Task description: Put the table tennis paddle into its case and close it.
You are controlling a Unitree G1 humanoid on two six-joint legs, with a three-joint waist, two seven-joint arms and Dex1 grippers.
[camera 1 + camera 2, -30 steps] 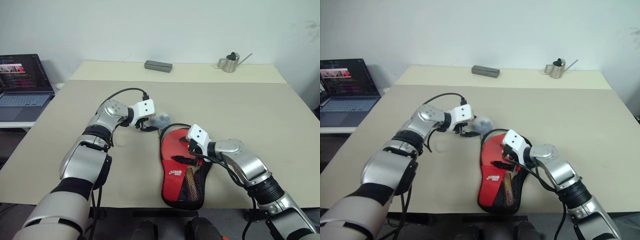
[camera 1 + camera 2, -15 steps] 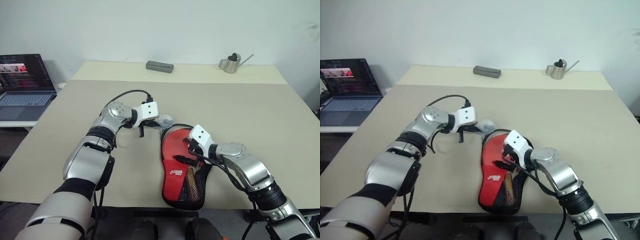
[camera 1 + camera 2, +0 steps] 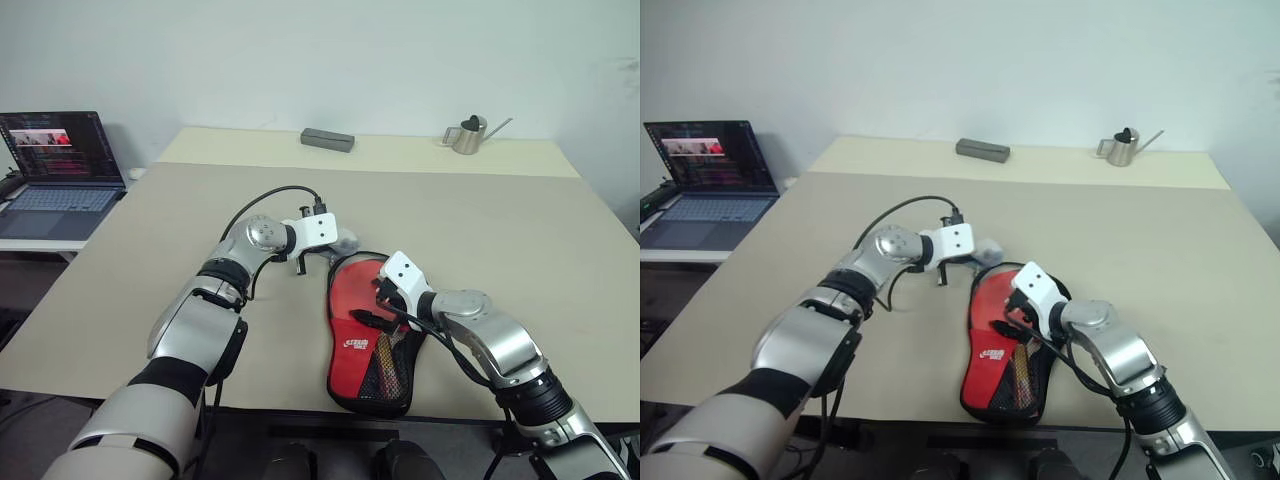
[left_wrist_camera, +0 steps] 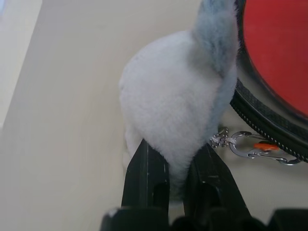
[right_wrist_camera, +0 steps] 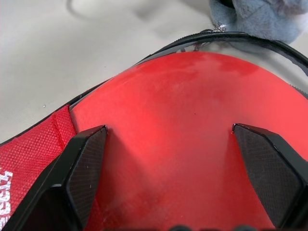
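The table tennis paddle (image 5: 192, 125) lay partly inside the case (image 3: 365, 350) at the table's (image 3: 500, 230) near edge, its red face exposed at the open end; closing remained undone, judging by the gap. The left gripper (image 4: 178, 178) was clamped on the grey-white pouch (image 4: 168, 106) (clipped at the case rim). The right gripper (image 5: 183, 168), fingers spread wide, held nothing above the paddle.

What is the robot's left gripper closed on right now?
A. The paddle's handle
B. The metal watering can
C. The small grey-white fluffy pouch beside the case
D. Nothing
C: in the left wrist view the left gripper has its two black fingers pinching the grey-white pouch next to the case.
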